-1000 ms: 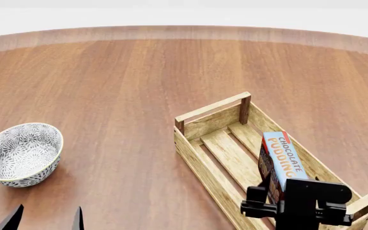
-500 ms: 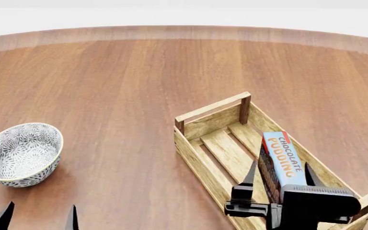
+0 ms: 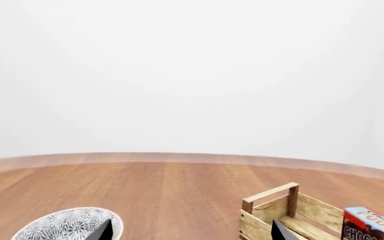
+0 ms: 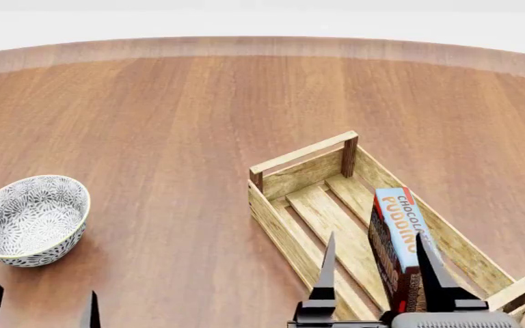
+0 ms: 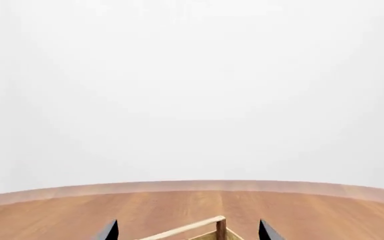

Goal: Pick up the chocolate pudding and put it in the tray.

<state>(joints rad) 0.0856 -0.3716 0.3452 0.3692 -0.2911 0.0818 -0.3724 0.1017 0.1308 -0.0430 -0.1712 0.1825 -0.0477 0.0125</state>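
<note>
I see the small light-blue chocolate pudding box (image 4: 400, 236) on its long edge inside the light wooden slatted tray (image 4: 300, 162), against the right-hand wall. Right gripper (image 4: 376, 263) fingers spread wide, holding nothing. Left gripper (image 4: 39, 307) parted, empty. Risk: a finger clips the box on retreat and topples it.

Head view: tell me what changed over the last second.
The right gripper let go of the chocolate pudding, opened and drew back toward the robot. The left gripper shifted slightly left in view. The pudding stayed standing in the tray, and the bowl kept its place.
</note>
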